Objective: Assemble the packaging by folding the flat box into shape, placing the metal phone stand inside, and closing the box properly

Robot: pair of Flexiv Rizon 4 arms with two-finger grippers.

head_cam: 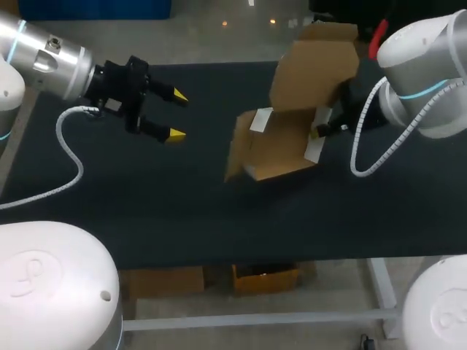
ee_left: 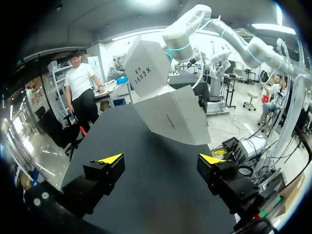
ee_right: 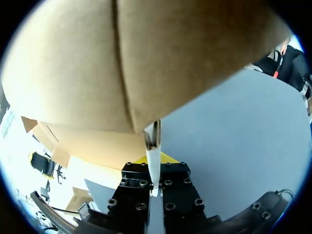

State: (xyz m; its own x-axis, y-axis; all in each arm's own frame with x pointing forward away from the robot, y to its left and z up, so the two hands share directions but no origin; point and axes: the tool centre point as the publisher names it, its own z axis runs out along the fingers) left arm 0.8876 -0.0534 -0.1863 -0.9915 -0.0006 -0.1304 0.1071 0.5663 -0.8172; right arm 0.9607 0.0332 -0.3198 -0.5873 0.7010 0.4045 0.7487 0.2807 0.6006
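A half-folded cardboard box (head_cam: 281, 135) hangs tilted above the black table, brown inside and white outside, with its lid flap standing up at the back. My right gripper (head_cam: 318, 133) is shut on the box's right side wall; in the right wrist view the thin wall (ee_right: 152, 161) runs between its jaws and the brown cardboard (ee_right: 146, 58) fills the space ahead. My left gripper (head_cam: 177, 115) hovers over the table's left half, open and empty, well clear of the box. From the left wrist, the box's white outside (ee_left: 168, 105) lies ahead of the open gripper (ee_left: 161, 159). No phone stand is visible.
The black table top (head_cam: 182, 197) stretches around and below the box. My left arm's white cable (head_cam: 69, 157) loops over the table's left side. The table's front edge runs across the lower part of the head view.
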